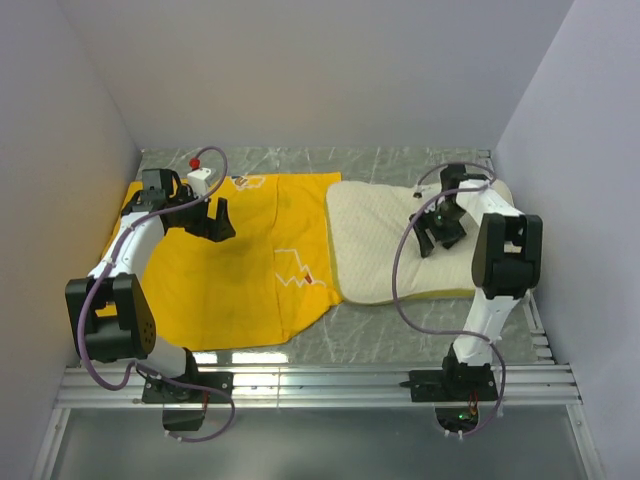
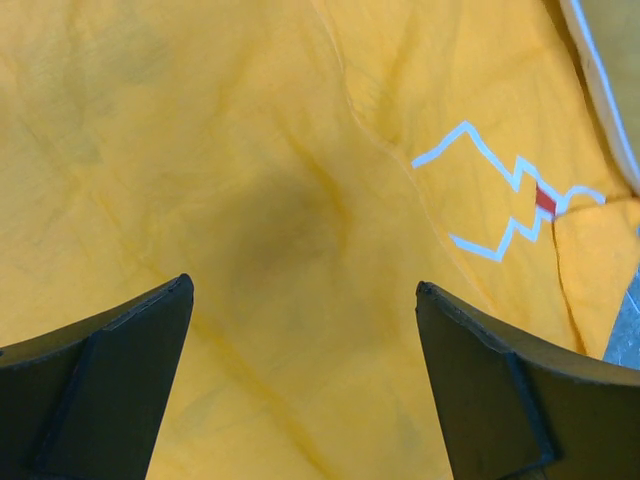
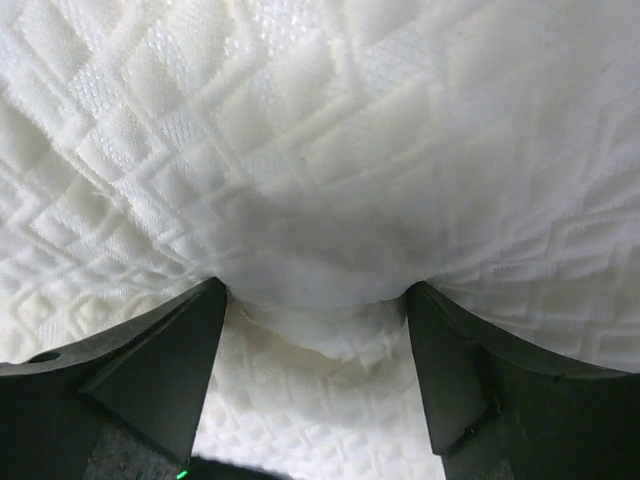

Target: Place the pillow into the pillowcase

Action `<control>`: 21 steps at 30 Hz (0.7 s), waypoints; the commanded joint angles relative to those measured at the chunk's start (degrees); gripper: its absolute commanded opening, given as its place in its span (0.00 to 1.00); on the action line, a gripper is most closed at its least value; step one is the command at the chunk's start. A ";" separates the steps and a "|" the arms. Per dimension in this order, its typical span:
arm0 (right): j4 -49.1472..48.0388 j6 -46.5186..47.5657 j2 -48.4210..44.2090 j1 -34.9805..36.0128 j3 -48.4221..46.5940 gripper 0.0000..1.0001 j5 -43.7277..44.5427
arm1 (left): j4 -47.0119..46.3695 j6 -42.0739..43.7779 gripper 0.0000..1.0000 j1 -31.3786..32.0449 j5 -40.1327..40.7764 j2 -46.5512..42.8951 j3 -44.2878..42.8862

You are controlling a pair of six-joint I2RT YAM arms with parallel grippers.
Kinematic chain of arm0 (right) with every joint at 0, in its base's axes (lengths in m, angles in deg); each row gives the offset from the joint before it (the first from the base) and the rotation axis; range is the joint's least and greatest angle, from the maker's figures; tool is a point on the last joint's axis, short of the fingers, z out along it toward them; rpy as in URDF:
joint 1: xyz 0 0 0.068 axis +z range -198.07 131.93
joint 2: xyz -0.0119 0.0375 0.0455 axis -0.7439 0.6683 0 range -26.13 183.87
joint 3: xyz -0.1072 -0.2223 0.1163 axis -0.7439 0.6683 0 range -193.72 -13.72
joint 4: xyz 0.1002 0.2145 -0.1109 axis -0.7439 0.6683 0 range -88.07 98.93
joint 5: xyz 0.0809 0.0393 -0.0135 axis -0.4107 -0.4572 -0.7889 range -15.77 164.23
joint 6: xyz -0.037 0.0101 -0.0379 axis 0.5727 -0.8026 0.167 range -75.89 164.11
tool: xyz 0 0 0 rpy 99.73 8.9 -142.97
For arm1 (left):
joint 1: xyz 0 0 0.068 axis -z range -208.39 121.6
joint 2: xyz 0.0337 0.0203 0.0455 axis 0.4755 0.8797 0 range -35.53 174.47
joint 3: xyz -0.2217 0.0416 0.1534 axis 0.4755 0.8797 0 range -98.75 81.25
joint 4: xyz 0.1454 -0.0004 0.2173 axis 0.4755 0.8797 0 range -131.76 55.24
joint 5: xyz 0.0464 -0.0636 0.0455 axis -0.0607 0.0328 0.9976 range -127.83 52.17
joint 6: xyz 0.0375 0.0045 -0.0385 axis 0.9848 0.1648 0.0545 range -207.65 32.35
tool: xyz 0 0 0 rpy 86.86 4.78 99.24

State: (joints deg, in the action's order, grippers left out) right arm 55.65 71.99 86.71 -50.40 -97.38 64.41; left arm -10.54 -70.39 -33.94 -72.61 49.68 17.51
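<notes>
Grasping step: right gripper (image 3: 315, 300) mostly open, pressed onto the pillow (image 3: 320, 150), fabric bulging between its fingers. Left gripper (image 2: 305, 290) wide open, empty, the pillowcase (image 2: 250, 150) beneath. Next: a firm grip.

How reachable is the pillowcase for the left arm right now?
Probably yes: the left gripper hovers directly above the pillowcase with jaws wide open, and nothing lies between them, only flat yellow fabric below.

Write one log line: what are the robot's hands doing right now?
left gripper: open, over pillowcase | right gripper: open, pressed onto pillow | pillow: outside pillowcase
</notes>
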 commanded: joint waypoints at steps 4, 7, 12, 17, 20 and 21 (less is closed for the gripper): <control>7.56 -1.47 -15.60 1.98 8.79 0.89 -10.92 | 0.33 -0.12 0.99 0.09 -2.92 -2.24 -1.82; 4.31 10.46 -24.05 2.06 7.64 0.98 -11.09 | 0.86 0.50 0.99 0.00 -4.06 -2.07 -1.82; -0.19 24.13 -30.48 7.67 9.56 1.00 -13.73 | 1.38 0.06 0.99 0.09 -5.38 -1.45 -2.61; -6.33 31.62 -27.68 15.24 11.68 1.00 -9.78 | 0.59 -0.91 0.99 0.09 -5.99 -1.71 -2.17; -3.19 31.80 -20.31 18.49 6.33 1.00 -9.95 | 0.94 -0.91 0.99 0.09 -6.44 -1.54 -1.73; -3.00 31.19 -16.72 19.02 4.57 1.00 -10.30 | 1.12 -0.91 0.99 0.09 -6.35 -1.62 -1.65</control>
State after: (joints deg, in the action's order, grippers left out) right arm 53.59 100.16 63.93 -32.91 -88.92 53.63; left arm -9.54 -70.89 -33.94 -76.61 49.68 17.35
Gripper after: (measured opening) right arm 0.997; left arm 0.994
